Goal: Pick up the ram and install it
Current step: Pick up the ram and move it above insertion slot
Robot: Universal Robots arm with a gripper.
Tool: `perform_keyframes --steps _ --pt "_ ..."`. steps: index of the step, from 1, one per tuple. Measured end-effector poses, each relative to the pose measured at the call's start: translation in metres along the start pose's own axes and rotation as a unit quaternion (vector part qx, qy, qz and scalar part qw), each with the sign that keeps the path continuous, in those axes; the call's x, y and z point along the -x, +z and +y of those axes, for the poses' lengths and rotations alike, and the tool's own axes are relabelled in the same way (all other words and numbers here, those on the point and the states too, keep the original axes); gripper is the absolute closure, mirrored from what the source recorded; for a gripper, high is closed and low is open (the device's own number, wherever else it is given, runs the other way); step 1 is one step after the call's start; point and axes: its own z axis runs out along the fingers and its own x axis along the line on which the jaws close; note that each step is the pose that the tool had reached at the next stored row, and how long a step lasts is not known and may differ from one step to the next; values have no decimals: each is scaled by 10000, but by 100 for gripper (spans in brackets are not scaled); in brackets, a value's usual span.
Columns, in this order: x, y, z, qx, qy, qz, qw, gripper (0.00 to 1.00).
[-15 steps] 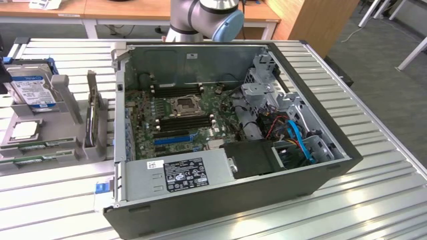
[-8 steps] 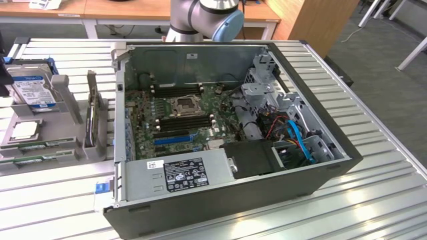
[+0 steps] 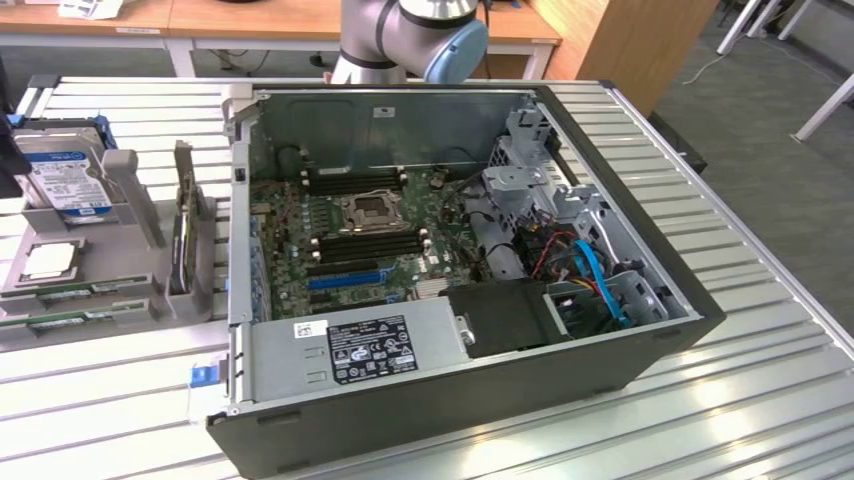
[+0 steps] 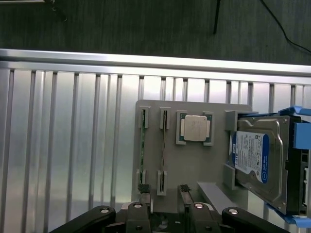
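Observation:
Two ram sticks stand on edge in slots of a grey parts holder (image 4: pixel 194 165): one green ram (image 4: pixel 142 150) and a thinner-looking one (image 4: pixel 163 145) beside it. In the exterior view the ram sticks (image 3: pixel 70 300) lie at the holder's near end, at the exterior view's left of the open computer case (image 3: pixel 467 400). My gripper (image 4: pixel 163 189) hovers above the holder's edge, open, nothing between its dark fingertips (image 4: pixel 143 187). The second stick's line runs between them. The arm's elbow (image 3: pixel 407 35) rises behind the case.
The holder also carries a CPU (image 4: pixel 195 128) and a hard drive (image 4: pixel 257 160) in a blue bracket. Inside the case, the motherboard has black memory slots (image 3: pixel 367 243), a CPU socket (image 3: pixel 367 210), a blue expansion slot (image 3: pixel 340 280) and a power supply (image 3: pixel 354 345). A ribbed metal table (image 4: pixel 63 145) lies underneath.

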Motion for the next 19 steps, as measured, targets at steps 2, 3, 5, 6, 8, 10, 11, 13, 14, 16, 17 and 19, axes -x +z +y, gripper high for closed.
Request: perform_keyframes --steps 2,3,5,6,8,10,11,13,14,16,17,19 --pt "0 15 0 0 0 0 10000 65" --pt "0 23 -1 0 0 0 10000 65" --pt "0 38 -1 0 0 0 10000 65" --pt "0 47 -2 0 0 0 10000 65" --pt "1 62 -2 0 0 0 10000 65" --pt "1 78 -2 0 0 0 10000 65" --pt "1 86 -3 0 0 0 10000 65" --pt "1 103 -3 0 0 0 10000 65" --pt "1 112 -3 0 0 0 10000 65" --pt "1 129 -4 0 0 0 10000 65" --pt "1 138 -4 0 0 0 10000 65" --pt "1 157 -5 0 0 0 10000 65"
